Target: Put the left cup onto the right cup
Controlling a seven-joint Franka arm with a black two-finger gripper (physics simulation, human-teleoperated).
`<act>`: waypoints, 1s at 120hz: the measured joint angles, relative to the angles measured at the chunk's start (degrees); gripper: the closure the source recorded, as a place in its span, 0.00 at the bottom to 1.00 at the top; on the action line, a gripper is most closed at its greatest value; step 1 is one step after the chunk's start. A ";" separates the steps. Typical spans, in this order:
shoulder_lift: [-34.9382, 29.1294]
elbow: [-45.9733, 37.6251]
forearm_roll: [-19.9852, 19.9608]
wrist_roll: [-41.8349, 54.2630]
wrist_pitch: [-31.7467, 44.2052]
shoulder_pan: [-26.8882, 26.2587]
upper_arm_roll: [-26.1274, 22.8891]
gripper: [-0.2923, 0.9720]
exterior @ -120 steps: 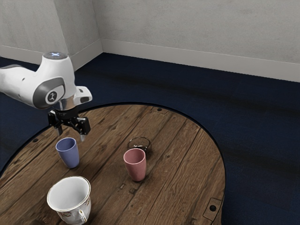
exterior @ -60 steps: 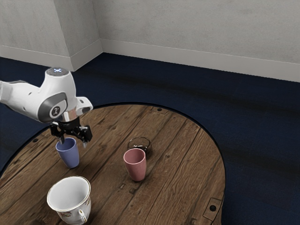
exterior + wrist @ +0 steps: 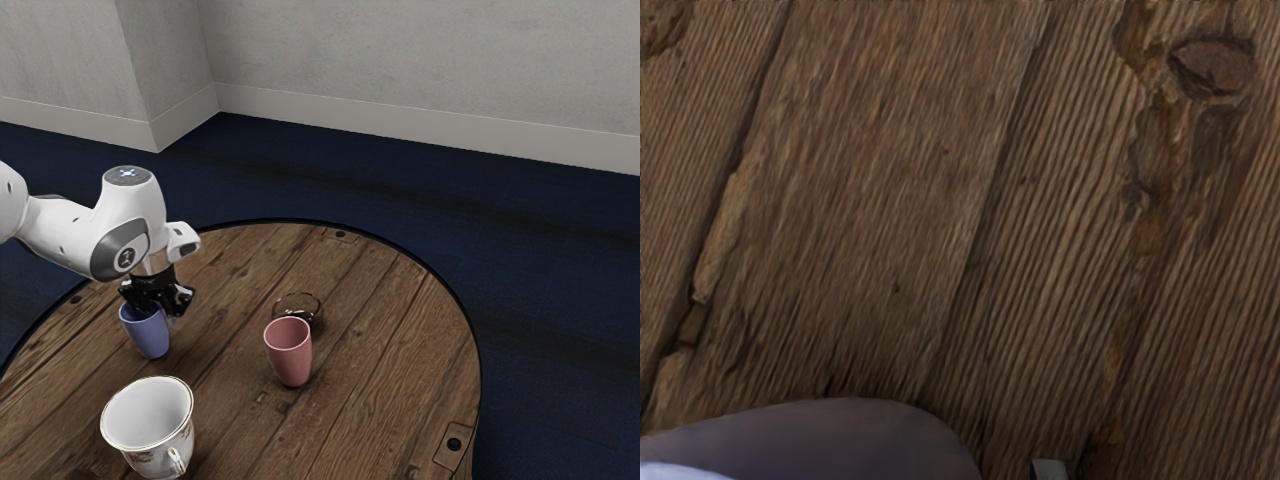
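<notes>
Blue cup (image 3: 146, 335) — pincer (image 3: 154, 306) spread open at its rim, not clamped — pink cup (image 3: 288, 352) apart.

The round wooden table (image 3: 380, 330) consists of dark planks inside a black rim, with a small metal fitting (image 3: 453, 444) near its edge at the exterior view's lower right. A white patterned teacup (image 3: 150, 418) stands upright at the near edge of the table. A small dark glass vessel (image 3: 297, 303) stands near the table's centre, well apart from the teacup. In the wrist view, the plank surface (image 3: 940, 200) shows coarse grain and a dark knot (image 3: 1210, 65). A dark blue floor (image 3: 500, 230) surrounds the table and meets a pale wall (image 3: 400, 50) at a light baseboard (image 3: 450, 125).
</notes>
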 joint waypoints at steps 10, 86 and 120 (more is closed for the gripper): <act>0.09 0.00 0.03 -0.05 0.31 0.00 0.11 0.76; -3.87 13.17 -0.29 -0.11 -12.20 0.39 -11.15 0.85; -3.82 15.83 -0.80 -2.02 -15.81 -0.11 -19.97 0.85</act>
